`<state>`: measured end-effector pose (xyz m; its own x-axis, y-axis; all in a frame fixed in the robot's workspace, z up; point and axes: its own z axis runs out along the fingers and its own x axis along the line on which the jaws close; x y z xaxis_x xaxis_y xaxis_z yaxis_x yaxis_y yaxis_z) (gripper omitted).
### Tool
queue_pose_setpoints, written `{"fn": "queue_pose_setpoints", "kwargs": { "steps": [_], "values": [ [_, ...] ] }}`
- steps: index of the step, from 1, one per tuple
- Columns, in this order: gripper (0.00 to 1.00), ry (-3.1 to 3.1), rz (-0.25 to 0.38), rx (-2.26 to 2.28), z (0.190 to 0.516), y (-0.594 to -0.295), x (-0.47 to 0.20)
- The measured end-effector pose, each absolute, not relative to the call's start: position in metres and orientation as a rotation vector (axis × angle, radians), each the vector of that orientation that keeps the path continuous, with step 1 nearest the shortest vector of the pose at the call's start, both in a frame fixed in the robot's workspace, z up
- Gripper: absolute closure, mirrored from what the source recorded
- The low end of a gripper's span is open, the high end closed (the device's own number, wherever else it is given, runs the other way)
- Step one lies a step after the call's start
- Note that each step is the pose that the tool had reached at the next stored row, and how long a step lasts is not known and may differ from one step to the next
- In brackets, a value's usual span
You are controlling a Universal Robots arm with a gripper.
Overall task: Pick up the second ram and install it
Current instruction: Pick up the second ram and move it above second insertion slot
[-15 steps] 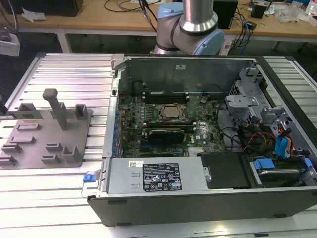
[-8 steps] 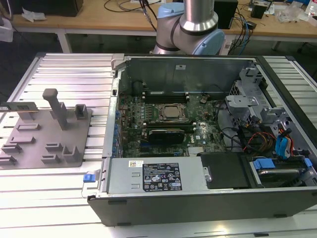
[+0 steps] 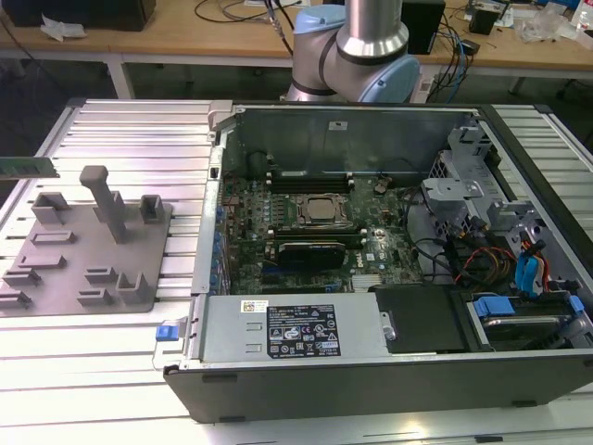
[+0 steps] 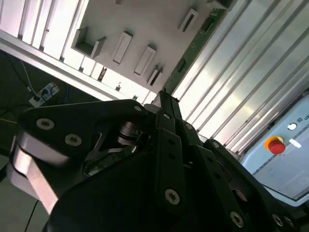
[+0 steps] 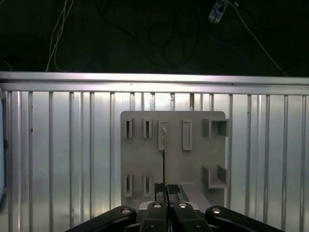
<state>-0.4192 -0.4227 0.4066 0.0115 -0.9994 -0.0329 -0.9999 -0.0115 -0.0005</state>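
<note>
Closed narrow across the thickness of the second ram (image 5: 164,154), a long, thin, flat green circuit-board stick: black metal fingers (image 5: 155,209), by all appearances holding it clear of the ribbed aluminium tabletop (image 5: 63,145). Straight out beyond the fingertips, board on edge, long axis level and in line with the tabletop's ribs. In the first wrist view, edge-on, little more than a thin pale line drawn over the middle slot of the flat grey plastic fixture block (image 5: 142,162) beneath. In the second wrist view, turned enough to give up its green face and small dark chips, the second ram (image 4: 195,46) running away from the fingers (image 4: 166,145) beside the fixture block (image 4: 145,19) rather than over it, a shift of viewpoint suggesting a stick up in the air, not lying flat. Also there, beyond the ribs, a round red stop button (image 4: 275,145). From the exterior view, the wider placing: second ram (image 3: 28,167) hanging level at the exterior view's left edge, over the tabletop's edge, fixture block (image 3: 69,260) near it, and the open dark-walled computer case (image 3: 371,394) with its green motherboard (image 3: 255,218) well apart on the exterior view's right.
</note>
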Motion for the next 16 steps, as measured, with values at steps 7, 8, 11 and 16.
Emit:
{"fn": "queue_pose_setpoints", "kwargs": {
  "steps": [7,8,11,16],
  "values": [
    [0.91,2.192,0.036,-2.217,0.422,-0.419,-0.419],
    [0.91,2.192,0.036,-2.217,0.422,-0.419,-0.419],
    [0.91,2.192,0.036,-2.217,0.422,-0.419,-0.417],
    [0.91,2.192,0.036,-2.217,0.422,-0.419,-0.392]
  ]
}}
